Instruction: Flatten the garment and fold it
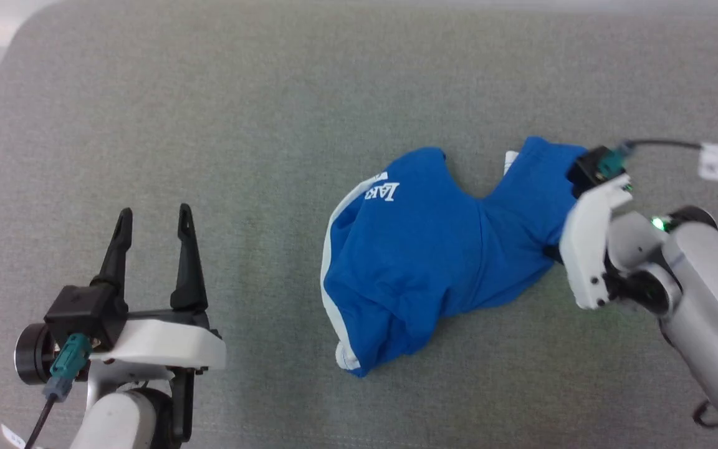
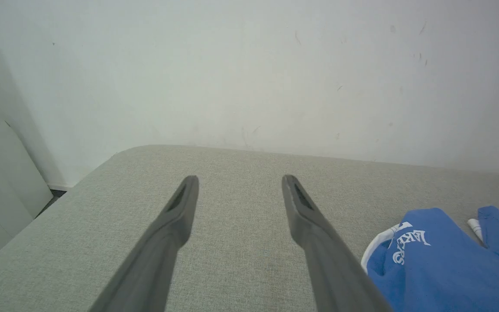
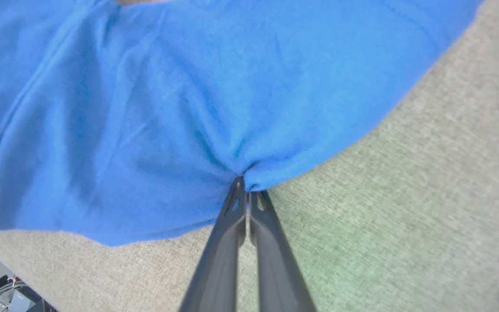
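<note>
Head view: the garment (image 1: pixel 421 262) lies in a crumpled heap right of centre on the grey fabric-covered bench (image 1: pixel 209 93). It is bright blue, with a white stripe along its left edge and partial white lettering near its far side. The left pincer (image 1: pixel 154 213) stands well apart from it at lower left. The right forearm (image 1: pixel 708 280) reaches the heap's right edge.

Left wrist view: the left pincer (image 2: pixel 241 182) has its fingers spread wide with nothing between them, above bare bench. The garment (image 2: pixel 448 264) sits at lower right, showing white trim and print.

Right wrist view: the right pincer (image 3: pixel 245 186) is closed on a pinch of blue fabric at the garment's (image 3: pixel 167 108) edge, with creases radiating from the grip. The picture is blurred, so the cloth possibly hangs just clear of the bench.
</note>
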Robot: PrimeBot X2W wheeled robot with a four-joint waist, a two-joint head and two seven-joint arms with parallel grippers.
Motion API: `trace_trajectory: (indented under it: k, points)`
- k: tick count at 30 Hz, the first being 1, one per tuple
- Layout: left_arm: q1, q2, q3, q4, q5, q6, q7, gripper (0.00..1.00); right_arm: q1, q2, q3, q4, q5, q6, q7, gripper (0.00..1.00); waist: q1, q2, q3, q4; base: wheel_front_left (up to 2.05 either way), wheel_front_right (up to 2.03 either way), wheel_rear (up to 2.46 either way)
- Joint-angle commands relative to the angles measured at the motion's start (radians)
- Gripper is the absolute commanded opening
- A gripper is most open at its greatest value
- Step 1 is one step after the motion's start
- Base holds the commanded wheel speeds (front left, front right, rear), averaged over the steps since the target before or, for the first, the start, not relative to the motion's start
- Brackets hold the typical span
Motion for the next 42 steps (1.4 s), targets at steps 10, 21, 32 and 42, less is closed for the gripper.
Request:
trace_trajectory:
  k: [10,21,32,42]
  points:
    - [0.072,0.013,0.010,-0.010,-0.009,0.031,0.023,1.00,0.337,-0.103,-0.211,-0.272,-0.080,-0.003,-0.184,0.00,0.0000,0.0000,-0.107,-0.076,0.00,0.00,0.00]
    - [0.101,0.033,0.004,-0.042,-0.008,0.040,0.060,1.00,0.911,0.139,-0.575,-0.722,-0.351,-0.003,0.096,1.00,0.0000,0.0000,-0.127,-0.092,0.00,0.00,0.00]
    - [0.099,0.035,-0.004,-0.037,-0.011,0.042,0.064,1.00,0.801,0.258,-0.743,-0.881,-0.412,-0.003,-0.052,1.00,0.0000,0.0000,-0.127,-0.070,0.00,0.00,0.00]
    - [0.058,0.030,-0.013,-0.042,-0.012,0.036,0.052,1.00,0.432,0.060,-0.497,-0.629,-0.217,-0.003,0.088,1.00,0.0000,0.0000,-0.067,-0.036,0.00,0.00,0.00]
